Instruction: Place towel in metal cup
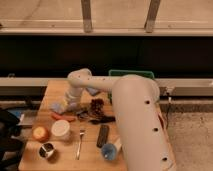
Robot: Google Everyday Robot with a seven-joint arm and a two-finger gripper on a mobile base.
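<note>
Gripper point(69, 104) hangs just beside the towel point(58, 107) at the worktop's point(90, 161) left rear. The metal cup point(46, 150) stands near the front-left corner, a tub point(61, 130) behind it and a fork point(80, 142) to its right.

A light wooden tabletop point(56, 92) fills the lower left of the frame. Behind it a pale rail point(30, 82) runs across the whole width, under a broad dark band of wall point(50, 55). Along the top, a bright strip is crossed by two grey upright posts point(87, 15). Speckled grey floor point(192, 137) shows at lower right.
</note>
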